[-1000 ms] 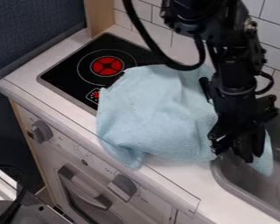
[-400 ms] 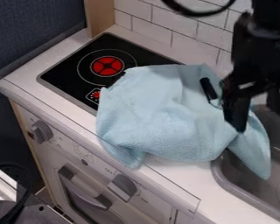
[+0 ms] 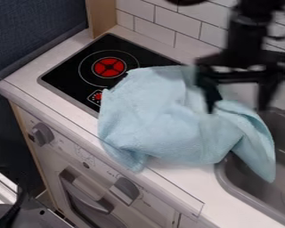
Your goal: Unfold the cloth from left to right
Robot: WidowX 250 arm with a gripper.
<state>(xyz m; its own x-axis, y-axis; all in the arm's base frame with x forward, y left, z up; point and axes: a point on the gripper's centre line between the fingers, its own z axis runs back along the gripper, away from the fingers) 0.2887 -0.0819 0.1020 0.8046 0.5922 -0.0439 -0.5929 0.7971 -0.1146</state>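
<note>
Blue cloth (image 3: 160,122) droops over the bench's (image 3: 183,177) front edge and into the sink (image 3: 229,188); the gripper's (image 3: 236,110) fingers are apart. Sweeping too low could snag and bunch it.

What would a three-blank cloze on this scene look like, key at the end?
The cloth partly covers the black stovetop. The disc at the centre of its burner is coloured ____. The cloth's right end hangs down into the ____. The fingers of the tool are ____, not shut.

Missing words: red; sink; open.
</note>
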